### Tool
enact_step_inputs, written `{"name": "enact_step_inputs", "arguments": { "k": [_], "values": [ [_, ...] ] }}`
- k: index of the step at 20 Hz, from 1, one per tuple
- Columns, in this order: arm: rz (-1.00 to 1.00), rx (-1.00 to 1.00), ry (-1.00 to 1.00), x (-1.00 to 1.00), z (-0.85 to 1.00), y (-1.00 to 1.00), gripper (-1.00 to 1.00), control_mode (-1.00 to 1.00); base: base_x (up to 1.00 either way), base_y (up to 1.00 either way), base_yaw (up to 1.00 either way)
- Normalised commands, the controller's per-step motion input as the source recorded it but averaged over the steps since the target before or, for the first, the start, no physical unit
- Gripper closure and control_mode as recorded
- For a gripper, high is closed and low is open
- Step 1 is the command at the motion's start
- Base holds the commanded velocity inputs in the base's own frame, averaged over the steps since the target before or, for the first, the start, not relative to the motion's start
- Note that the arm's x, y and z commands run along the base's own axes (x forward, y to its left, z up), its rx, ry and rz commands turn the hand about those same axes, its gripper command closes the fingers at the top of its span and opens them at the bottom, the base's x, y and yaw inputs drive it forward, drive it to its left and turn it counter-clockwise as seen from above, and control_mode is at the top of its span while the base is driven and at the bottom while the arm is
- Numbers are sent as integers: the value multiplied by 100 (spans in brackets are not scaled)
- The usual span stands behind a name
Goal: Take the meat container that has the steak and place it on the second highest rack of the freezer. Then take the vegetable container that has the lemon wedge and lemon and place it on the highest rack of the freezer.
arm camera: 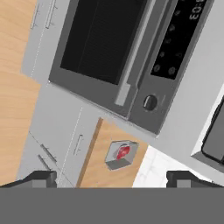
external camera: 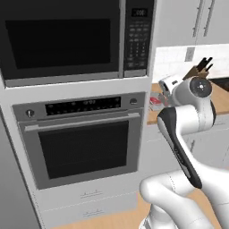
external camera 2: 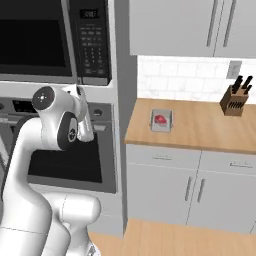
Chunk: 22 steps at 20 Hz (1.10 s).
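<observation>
One meat container (external camera 2: 161, 120) with the steak (external camera 2: 161, 119) sits on the wood counter (external camera 2: 200, 125), near its left end, just right of the wall oven (external camera: 82, 138). Knife block (external camera 2: 235, 100) far right on same counter. Gripper (arm camera: 112, 178) jaws wide apart, empty, well apart from the container. Microwave (external camera: 62, 40) above oven.

Microwave (external camera: 62, 42) above wall oven (external camera: 82, 138), both doors shut. Knife block (external camera 2: 235, 100) upright on wooden bench (external camera 2: 200, 127), near tiled backsplash (external camera 2: 185, 77).
</observation>
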Motion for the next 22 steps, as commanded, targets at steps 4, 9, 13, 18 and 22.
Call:
{"name": "enact_step_inputs", "arguments": {
  "k": [4,9,13,18,22],
  "values": [
    [0,0,0,0,0,0,-100,100,48,-100,14],
    [0,0,0,0,0,0,-100,100,74,-98,16],
    [0,0,0,0,0,0,-100,100,71,-57,20],
    [0,0,0,0,0,0,-100,100,48,-1,26],
    [0,0,0,0,0,0,-100,100,34,9,23]
  ]
}}
